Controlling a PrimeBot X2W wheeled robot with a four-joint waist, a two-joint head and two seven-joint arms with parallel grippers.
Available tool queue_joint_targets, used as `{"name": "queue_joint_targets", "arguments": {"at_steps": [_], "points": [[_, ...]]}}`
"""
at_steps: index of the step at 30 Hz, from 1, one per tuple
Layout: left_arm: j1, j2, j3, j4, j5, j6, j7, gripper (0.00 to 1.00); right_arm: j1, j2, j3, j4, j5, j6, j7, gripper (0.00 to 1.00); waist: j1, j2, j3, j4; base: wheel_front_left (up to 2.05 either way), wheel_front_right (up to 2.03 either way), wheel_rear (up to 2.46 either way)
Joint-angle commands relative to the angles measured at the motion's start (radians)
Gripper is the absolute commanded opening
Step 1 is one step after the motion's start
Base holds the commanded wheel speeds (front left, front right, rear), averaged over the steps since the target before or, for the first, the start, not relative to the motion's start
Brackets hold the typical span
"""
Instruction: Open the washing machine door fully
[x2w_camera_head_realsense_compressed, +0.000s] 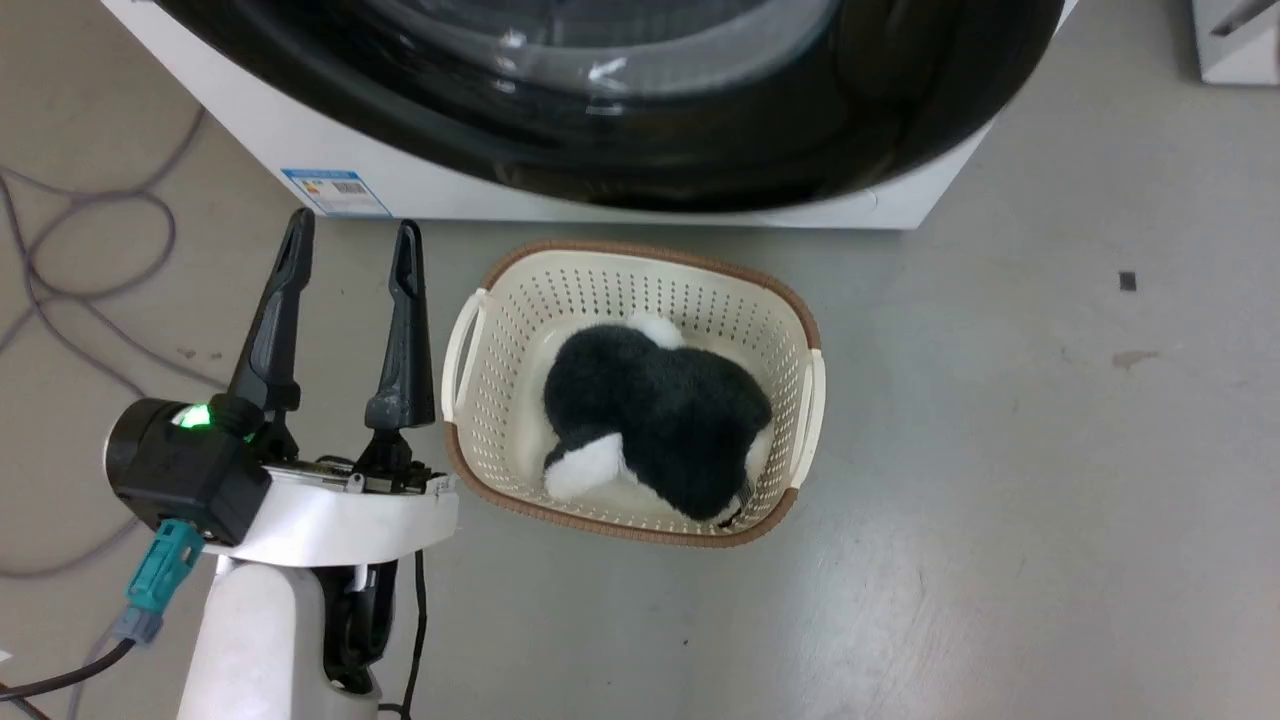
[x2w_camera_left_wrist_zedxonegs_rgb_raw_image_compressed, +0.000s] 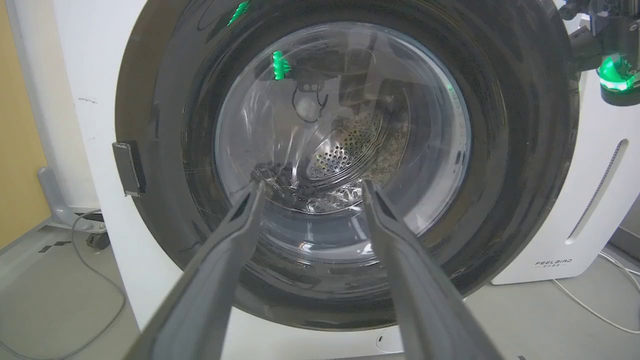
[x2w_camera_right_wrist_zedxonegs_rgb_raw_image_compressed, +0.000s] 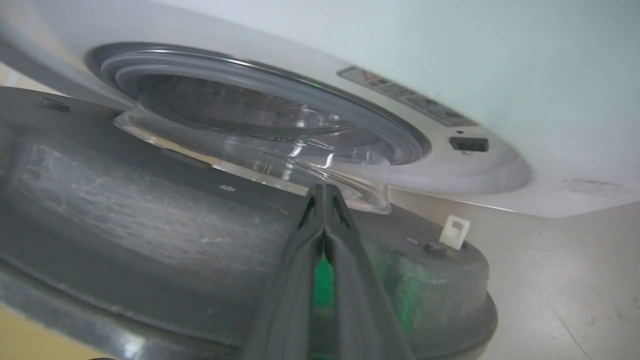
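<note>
Left gripper (x2w_camera_head_realsense_compressed: 353, 228) hangs low, fingers spread wide and empty, pointing at the washing machine (x2w_camera_head_realsense_compressed: 300, 140). Just to its right a cream basket (x2w_camera_head_realsense_compressed: 600, 290) on the floor (x2w_camera_head_realsense_compressed: 1000, 450) holds a black-and-white plush toy (x2w_camera_head_realsense_compressed: 650, 420). Ahead, the washing machine door (x2w_camera_head_realsense_compressed: 700, 150) stands ajar; the right gripper (x2w_camera_right_wrist_zedxonegs_rgb_raw_image_compressed: 324, 192), fingers pressed together, reaches across the door's inner face, tips beside the glass bowl (x2w_camera_right_wrist_zedxonegs_rgb_raw_image_compressed: 280, 150).

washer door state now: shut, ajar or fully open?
Ajar, not fully open. Right wrist view: the washing machine door stands off the washing machine, its white latch clear of the catch slot.
</note>
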Motion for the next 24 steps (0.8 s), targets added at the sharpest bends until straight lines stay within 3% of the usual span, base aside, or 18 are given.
{"name": "queue_joint_targets", "arguments": {"at_steps": [1,11,24], "points": [[0.010,0.001,-0.001,0.005,0.004,-0.004,-0.005,1.00,0.032,0.019,-0.001,0.004,0.007,0.001,0.012,0.00,-0.0001,0.0000,-0.008,0.000,0.00,0.00,0.00],[0.054,-0.001,-0.008,0.046,0.018,-0.004,-0.005,1.00,0.171,0.033,-0.027,-0.035,0.064,0.001,0.072,0.00,-0.0001,0.0000,-0.095,0.007,0.00,0.00,0.00],[0.158,0.005,-0.014,0.119,0.066,-0.004,-0.005,1.00,0.444,0.040,-0.060,-0.214,0.158,0.001,0.142,0.00,-0.0001,0.0000,-0.234,0.003,0.00,0.00,0.00]]}}
